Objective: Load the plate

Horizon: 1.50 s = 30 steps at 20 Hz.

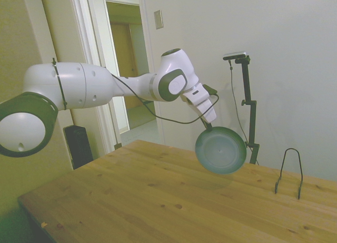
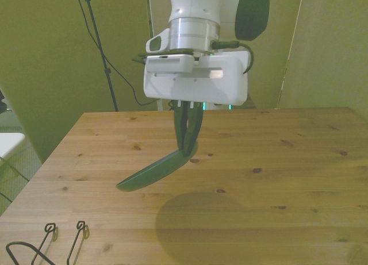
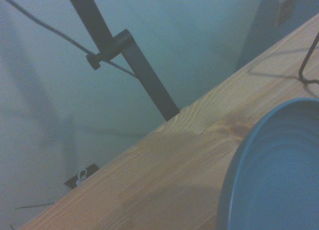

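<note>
Gripper (image 2: 187,144) with fingers pinched on the rim of the plate (image 1: 221,149), held clear above the table (image 1: 158,201). Plate tilted, sloping down toward the front view's left; wire rack (image 1: 289,172) well apart.

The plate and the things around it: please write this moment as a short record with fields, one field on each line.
plate: dark green plate, held in the air above the table, tilted, touching nothing below
gripper: gripper, shut on the plate's rim
rack: black wire rack, stands empty on the table, apart from the plate
table: wooden table, the plate's shadow falls on it
task state: plate not yet in the rack
</note>
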Each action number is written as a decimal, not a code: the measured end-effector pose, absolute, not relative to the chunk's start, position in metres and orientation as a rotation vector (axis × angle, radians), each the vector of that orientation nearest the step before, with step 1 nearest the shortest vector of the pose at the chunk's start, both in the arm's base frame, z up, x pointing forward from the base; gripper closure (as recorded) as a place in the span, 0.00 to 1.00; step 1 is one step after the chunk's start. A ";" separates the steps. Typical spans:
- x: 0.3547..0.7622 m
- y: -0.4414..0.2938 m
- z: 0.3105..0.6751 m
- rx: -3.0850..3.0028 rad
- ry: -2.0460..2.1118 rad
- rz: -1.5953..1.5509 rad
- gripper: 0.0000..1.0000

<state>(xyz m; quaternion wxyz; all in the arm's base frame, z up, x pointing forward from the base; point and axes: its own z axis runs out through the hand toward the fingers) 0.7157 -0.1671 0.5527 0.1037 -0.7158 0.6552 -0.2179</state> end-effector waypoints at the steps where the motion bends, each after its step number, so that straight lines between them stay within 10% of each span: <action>1: 0.717 -0.169 0.554 -2.109 1.934 -0.641 1.00; 30: 0.745 -0.308 0.588 -1.601 1.897 -0.841 1.00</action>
